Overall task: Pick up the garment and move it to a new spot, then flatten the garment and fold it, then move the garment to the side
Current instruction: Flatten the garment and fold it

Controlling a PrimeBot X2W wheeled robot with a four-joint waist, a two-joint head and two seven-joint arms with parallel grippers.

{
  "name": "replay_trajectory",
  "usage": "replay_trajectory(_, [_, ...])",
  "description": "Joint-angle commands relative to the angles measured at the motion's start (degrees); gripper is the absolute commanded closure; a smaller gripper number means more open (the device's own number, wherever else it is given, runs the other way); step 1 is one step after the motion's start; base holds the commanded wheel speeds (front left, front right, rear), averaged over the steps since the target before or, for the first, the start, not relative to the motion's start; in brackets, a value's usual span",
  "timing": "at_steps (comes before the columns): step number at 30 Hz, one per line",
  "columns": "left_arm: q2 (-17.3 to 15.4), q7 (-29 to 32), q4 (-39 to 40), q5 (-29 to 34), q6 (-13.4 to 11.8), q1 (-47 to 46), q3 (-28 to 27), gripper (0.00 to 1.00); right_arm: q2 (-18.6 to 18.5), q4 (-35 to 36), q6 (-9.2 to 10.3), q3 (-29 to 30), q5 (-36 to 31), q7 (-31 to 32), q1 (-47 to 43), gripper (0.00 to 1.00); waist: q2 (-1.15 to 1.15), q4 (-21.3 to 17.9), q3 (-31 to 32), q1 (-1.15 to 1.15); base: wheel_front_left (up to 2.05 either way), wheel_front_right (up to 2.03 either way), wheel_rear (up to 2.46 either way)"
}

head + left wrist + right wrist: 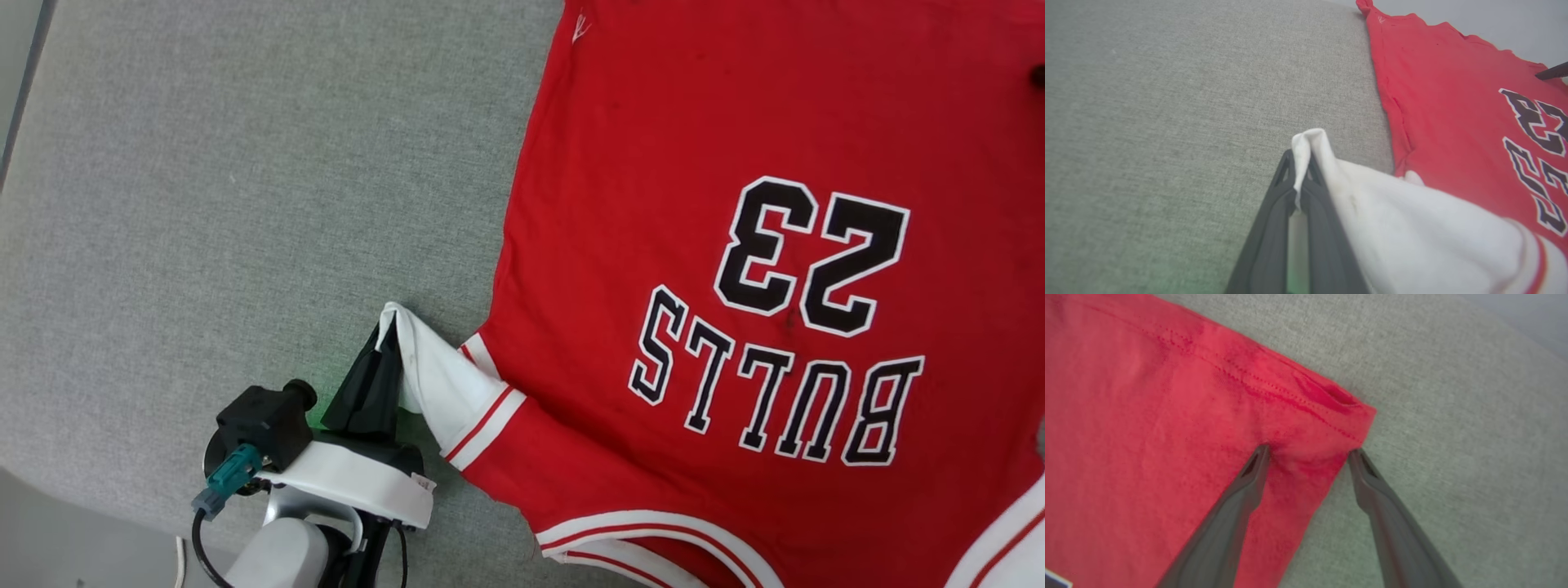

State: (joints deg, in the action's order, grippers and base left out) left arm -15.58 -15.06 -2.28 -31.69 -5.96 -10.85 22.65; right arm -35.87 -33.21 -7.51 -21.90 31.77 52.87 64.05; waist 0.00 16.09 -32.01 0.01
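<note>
Red Bulls 23 tee (653, 204) lying mostly flat on grey cloth-covered counter (204, 163), print up. Collar end nearest robot, hem far, so long axis runs straight away from it. White sleeve (445, 384) on robot's left is bunched up, tip pinched tight in left claw (388, 331); whole shirt body sits to that claw's right. Right claw (1308, 451) spread wide, straddling far hem corner, gripping nothing. My guess: sleeve wants tugging out leftward, left arm's job.

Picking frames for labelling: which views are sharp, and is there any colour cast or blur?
Head view: crisp, evenly lit, the shirt lettering sharp, a faint green glow by the left tool. Left wrist view: green cast at the bottom, foreground soft. Right wrist view: hazy, the right tool blurred.
</note>
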Motion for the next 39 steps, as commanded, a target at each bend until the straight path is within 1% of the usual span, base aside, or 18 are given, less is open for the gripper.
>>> replay_trajectory(1, [0.40,-0.16,-0.20,0.35,0.30,-0.88,-0.03,1.00,0.18,-0.93,0.04,-0.56,-0.54,-0.23,-0.82,0.00,0.00,1.01,-1.27,-0.01,0.00,0.00,0.00])
replay_trajectory(5, [1.32,-0.15,-0.74,1.28,0.94,-1.56,-0.11,1.00,0.39,-4.80,0.03,-1.83,-0.73,0.15,-4.36,0.00,0.00,1.44,-1.77,-0.01,0.00,0.00,0.00])
replay_trajectory(8, [1.78,-0.16,-1.18,1.67,1.34,-1.82,-0.40,1.00,0.22,-6.27,0.03,-2.24,-0.04,0.11,-5.83,0.00,0.00,1.49,-1.62,-0.01,0.00,0.00,0.00])
replay_trajectory(9, [1.89,-0.16,-1.34,1.80,1.44,-1.83,-0.54,1.00,0.19,-6.39,0.03,-2.44,0.09,0.22,-5.93,0.41,0.00,1.42,-1.48,-0.01,0.00,0.00,0.00])
replay_trajectory(10, [1.97,-0.15,-1.51,1.91,1.58,-1.80,-0.70,1.00,0.09,-6.25,0.03,-2.54,0.09,-0.20,-5.66,0.64,0.00,1.33,-1.31,-0.01,0.00,0.00,0.00])
replay_trajectory(11, [2.05,-0.16,-1.69,1.87,1.68,-1.73,-0.87,1.00,0.06,-6.09,0.03,-2.60,0.07,-0.78,-5.23,1.00,0.00,1.23,-1.06,-0.01,0.00,0.00,0.00])
replay_trajectory(15, [2.11,-0.16,-2.39,2.17,1.91,-0.92,-1.68,1.00,0.04,-5.30,0.04,-2.53,0.33,-3.65,-3.08,1.00,0.00,0.44,0.48,-0.01,0.00,0.00,0.00])
replay_trajectory(18, [2.00,-0.16,-2.88,2.33,2.04,0.00,-2.22,1.00,0.21,-4.71,0.06,-2.67,1.51,-6.00,-1.90,1.00,0.00,-0.39,2.49,-0.01,0.00,0.00,0.00])
replay_trajectory(21, [1.83,-0.16,-3.41,2.27,2.15,1.13,-2.62,1.00,-0.48,-3.24,0.05,-3.89,3.25,-8.32,-2.09,1.00,0.00,-1.22,5.06,-0.01,0.00,0.00,0.00])
replay_trajectory(27, [0.88,-0.13,-4.36,1.93,1.66,3.83,-3.32,1.00,-5.33,2.49,0.05,-9.22,7.09,-12.29,-6.38,1.00,0.00,-3.38,10.80,-0.01,0.00,0.00,0.00])
replay_trajectory(32, [0.10,0.24,-4.83,1.49,1.10,6.39,-3.54,1.00,-11.50,9.84,0.05,-12.79,11.53,-14.90,-13.83,1.00,0.00,-5.00,15.68,-0.01,0.00,0.00,0.00])
replay_trajectory(36, [-0.66,0.62,-4.66,0.97,0.47,8.69,-3.94,1.00,-16.24,15.43,0.06,-13.21,14.95,-16.76,-21.10,1.00,0.00,-6.79,18.82,-0.01,0.00,0.00,0.00])
replay_trajectory(39, [-1.21,0.81,-4.34,0.61,-0.08,10.41,-4.41,1.00,-18.53,18.55,0.05,-12.18,17.12,-18.23,-27.28,1.00,0.00,-8.24,20.62,-0.01,0.00,0.00,0.00])
